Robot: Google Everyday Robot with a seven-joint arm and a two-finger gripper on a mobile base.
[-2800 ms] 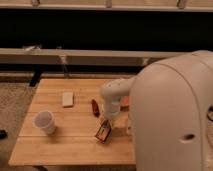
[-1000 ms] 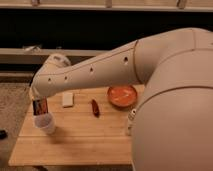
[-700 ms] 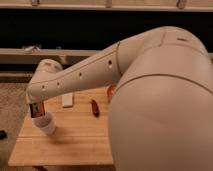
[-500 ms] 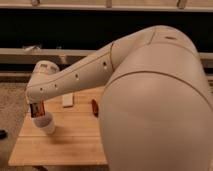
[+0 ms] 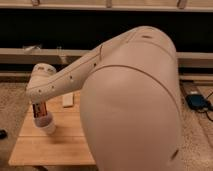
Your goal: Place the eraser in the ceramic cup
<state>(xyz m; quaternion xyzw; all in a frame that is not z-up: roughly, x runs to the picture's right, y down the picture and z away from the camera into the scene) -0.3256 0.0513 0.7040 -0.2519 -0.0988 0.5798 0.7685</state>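
The white ceramic cup [image 5: 46, 124] stands on the left part of the wooden table [image 5: 55, 145]. My gripper [image 5: 39, 108] is at the end of the big white arm, straight above the cup. It is shut on the eraser [image 5: 40, 110], a dark block with orange-red markings. The eraser hangs upright, and its lower end is at the cup's mouth. I cannot tell whether the eraser touches the cup.
A pale beige flat block [image 5: 67, 100] lies on the table behind the cup. My arm's large white shell [image 5: 135, 105] hides the table's middle and right. A dark device with a cable [image 5: 197, 101] lies on the floor at the right.
The arm has swung left from the table's middle, carrying the eraser to above the cup. Over the last half second it has come down slightly, and the arm fills more of the view.
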